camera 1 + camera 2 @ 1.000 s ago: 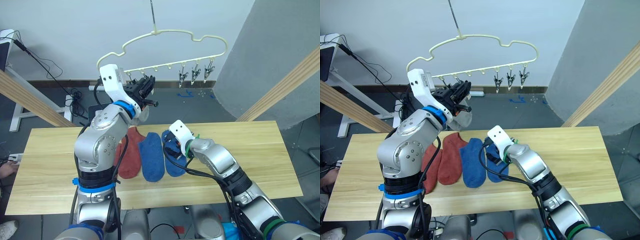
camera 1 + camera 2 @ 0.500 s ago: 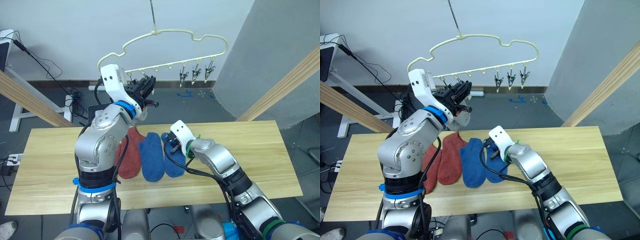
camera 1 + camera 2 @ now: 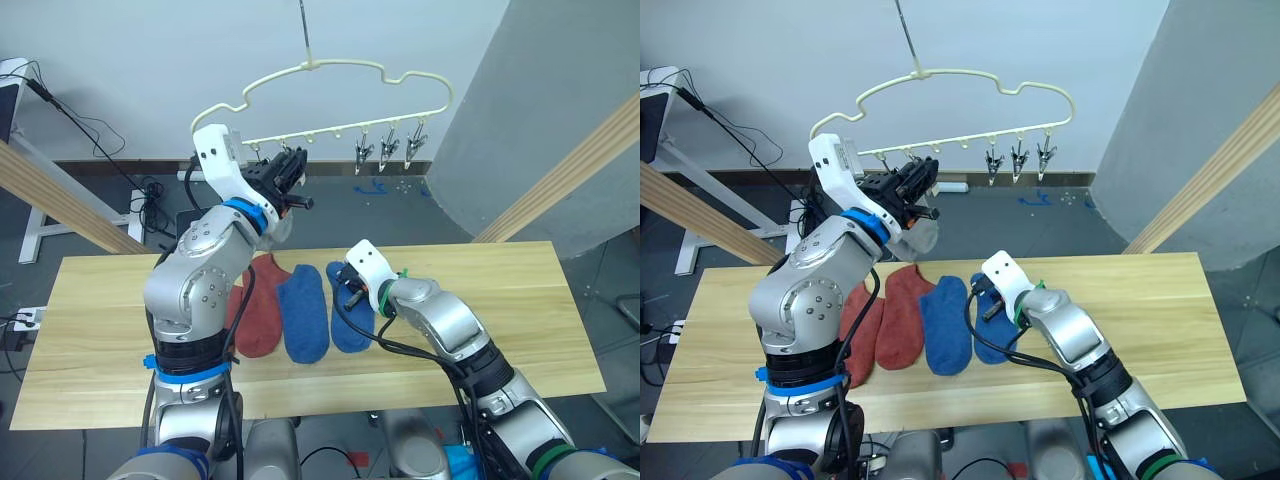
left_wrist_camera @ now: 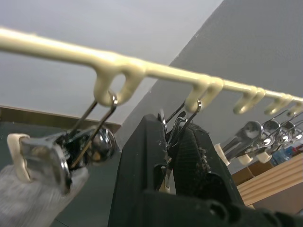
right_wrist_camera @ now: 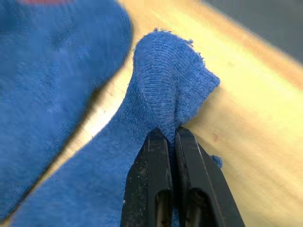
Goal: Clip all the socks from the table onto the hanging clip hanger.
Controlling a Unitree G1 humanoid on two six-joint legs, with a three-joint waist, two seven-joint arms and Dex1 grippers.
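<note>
Left arm bent up high at upper left of centre, left gripper raised to the thin pale-yellow cloud-shaped wire clip hanger and its black fingers squeezed together on a small silver metal clip hanging from the bar. Right next to it, another clip already biting a light grey knit sock.

Right arm reaching in from lower right, elbow out, wrist turned down toward the middle of the long light-wood plank table. Right gripper down on the blue ankle sock nearest it, jaws pinched tight on a bunched-up fold of the fabric near its cuff.

Second blue sock lying flat just left of that one, then two rust-red socks further left, partly behind the left arm.
</note>
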